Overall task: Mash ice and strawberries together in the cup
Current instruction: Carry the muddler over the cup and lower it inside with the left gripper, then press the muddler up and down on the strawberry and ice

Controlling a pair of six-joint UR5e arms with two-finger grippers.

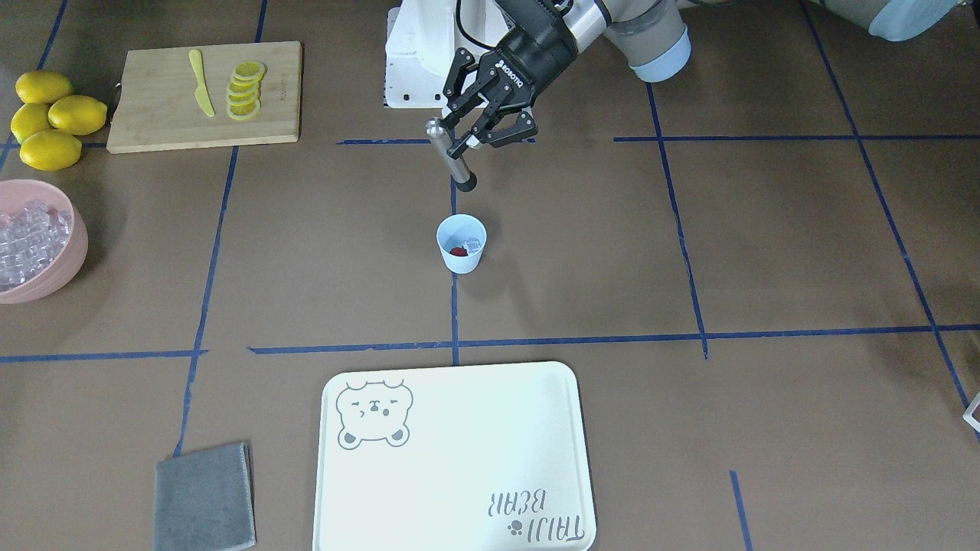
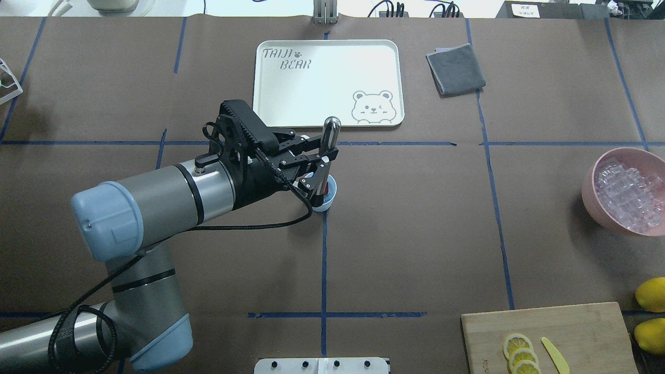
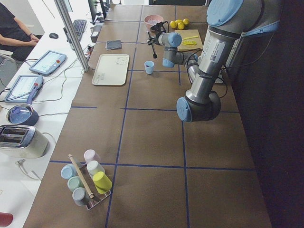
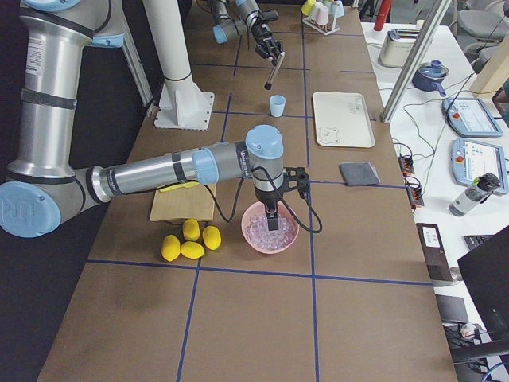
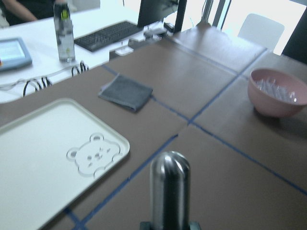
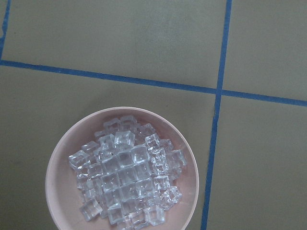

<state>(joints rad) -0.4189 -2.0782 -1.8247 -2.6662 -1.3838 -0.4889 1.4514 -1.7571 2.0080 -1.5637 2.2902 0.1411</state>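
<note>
The pale blue cup (image 1: 462, 243) stands at the table's middle. It holds a small red strawberry piece (image 1: 458, 251) and clear ice (image 1: 475, 246). My left gripper (image 1: 463, 134) is shut on a metal muddler (image 1: 452, 157), tilted, its dark tip a little above and behind the cup's mouth. In the overhead view the left gripper (image 2: 319, 158) and muddler (image 2: 330, 132) cover part of the cup (image 2: 329, 201). My right gripper (image 4: 273, 213) hangs over the pink bowl (image 4: 270, 232); it is open. Its wrist view shows the ice cubes (image 6: 124, 177) below.
The pink bowl of ice (image 2: 623, 192) stands on my right. A board (image 1: 203, 96) with lemon slices (image 1: 245, 90) and a yellow knife, and whole lemons (image 1: 50, 119), are near it. A cream bear tray (image 1: 455, 459) and grey cloth (image 1: 204, 497) lie beyond the cup.
</note>
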